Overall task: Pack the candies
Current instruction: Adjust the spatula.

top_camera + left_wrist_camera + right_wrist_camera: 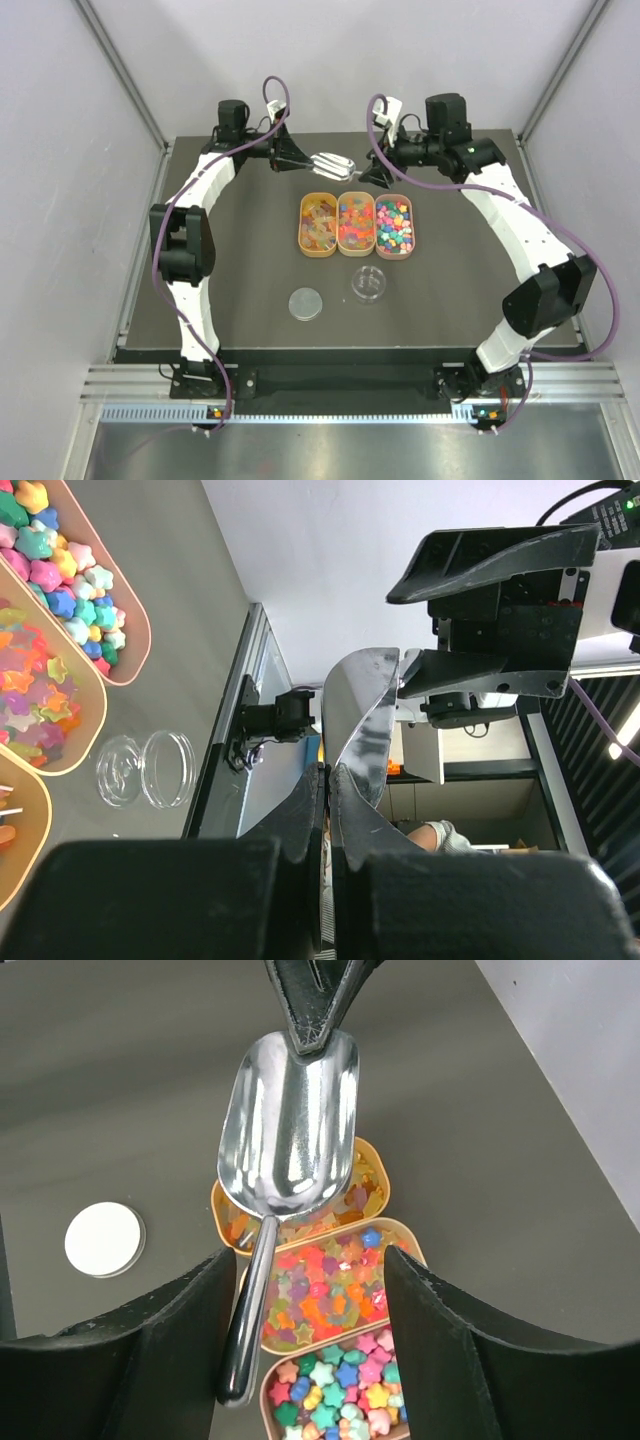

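Observation:
The candies fill three orange oval trays side by side: amber gummies (318,224), translucent stars (355,222) and opaque pastel stars (394,224). They also show in the right wrist view (330,1290). My left gripper (310,162) is shut on the bowl rim of a metal scoop (336,165), held in the air behind the trays; in its own view (330,772) the jaws pinch the scoop (362,720). My right gripper (372,177) is open, and the scoop's handle (245,1330) hangs between its fingers (310,1340), close to the left one, not gripped.
A clear round dish (369,283) sits in front of the trays, with its lid (306,303) lying to its left. The lid shows white in the right wrist view (104,1239). The dark tabletop (250,270) has raised rails along its edges.

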{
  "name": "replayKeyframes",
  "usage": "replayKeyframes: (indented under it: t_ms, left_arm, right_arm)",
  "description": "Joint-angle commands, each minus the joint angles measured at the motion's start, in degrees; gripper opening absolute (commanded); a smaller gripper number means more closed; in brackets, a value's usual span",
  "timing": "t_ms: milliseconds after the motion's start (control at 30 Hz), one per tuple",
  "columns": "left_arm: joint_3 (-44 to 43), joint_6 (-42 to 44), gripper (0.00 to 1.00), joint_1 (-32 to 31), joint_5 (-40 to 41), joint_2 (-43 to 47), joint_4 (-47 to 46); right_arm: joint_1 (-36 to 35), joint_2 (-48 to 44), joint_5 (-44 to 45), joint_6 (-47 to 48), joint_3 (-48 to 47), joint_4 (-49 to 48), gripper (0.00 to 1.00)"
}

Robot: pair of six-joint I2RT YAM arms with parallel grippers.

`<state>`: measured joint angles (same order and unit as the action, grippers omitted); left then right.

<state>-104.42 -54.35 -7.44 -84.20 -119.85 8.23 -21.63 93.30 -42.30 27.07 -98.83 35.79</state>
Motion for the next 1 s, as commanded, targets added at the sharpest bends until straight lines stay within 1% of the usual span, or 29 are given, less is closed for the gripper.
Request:
replayKeyframes:
  t_ms: [0,167,200,467,533,633,667,733,800,833,867,933,967]
  left_arm:
    - [0.01,-0.41,0.00,0.06,-11.51,3.75,-0.93]
    - [-0.08,-0.41,0.00,-0.03,-11.51,3.75,-0.93]
    - [-0.08,-0.41,0.00,0.06,-11.51,3.75,-0.85]
    - [0.27,-1.90,0.00,0.06,-11.51,3.14,-2.95]
    - [0.18,-1.90,0.00,0.06,-11.51,3.05,-2.95]
    - [0.36,-2.87,0.00,0.06,-11.42,2.70,-4.18]
    - [0.36,-3.83,0.00,0.06,-11.51,2.52,-5.40]
    - [0.36,-5.06,0.00,0.06,-11.42,2.34,-6.99]
    - [0.97,-9.27,0.00,-0.03,-11.33,2.08,-13.13]
    - [1.58,-11.72,0.03,-0.03,-11.25,2.08,-17.15]
    - [2.20,-15.31,0.30,0.06,-10.55,1.99,-21.81]
    - [2.55,-16.92,0.46,0.41,-9.58,2.17,-26.40]
    - [2.38,-18.93,0.64,1.19,-8.36,2.08,-28.08]
  right_arm:
    - [-0.17,1.36,-2.34,0.09,-3.91,-0.72,0.59]
    - [-0.35,2.50,-2.52,0.18,-5.15,-0.72,0.54]
    - [-0.43,2.77,-2.78,0.18,-5.76,-0.37,0.50]
    - [-0.87,4.17,-3.49,0.96,-7.78,0.42,0.35]
    - [-0.96,4.70,-3.92,1.32,-8.22,1.21,0.29]
    - [-1.22,5.23,-4.02,1.41,-8.84,2.26,0.16]
    - [-1.31,5.40,-3.84,1.41,-9.01,2.70,0.09]
    - [-1.49,5.32,-2.79,0.88,-8.67,2.44,0.00]
    - [-1.40,4.97,-1.73,0.27,-7.88,1.91,0.00]
    - [-1.40,4.79,-1.47,0.18,-7.79,1.91,0.00]
    - [-1.49,4.53,-0.86,0.09,-7.52,2.00,0.00]
    - [-1.31,2.87,1.60,-0.70,-6.12,1.92,0.00]
    - [-1.05,1.90,2.57,-1.22,-5.33,1.39,0.00]
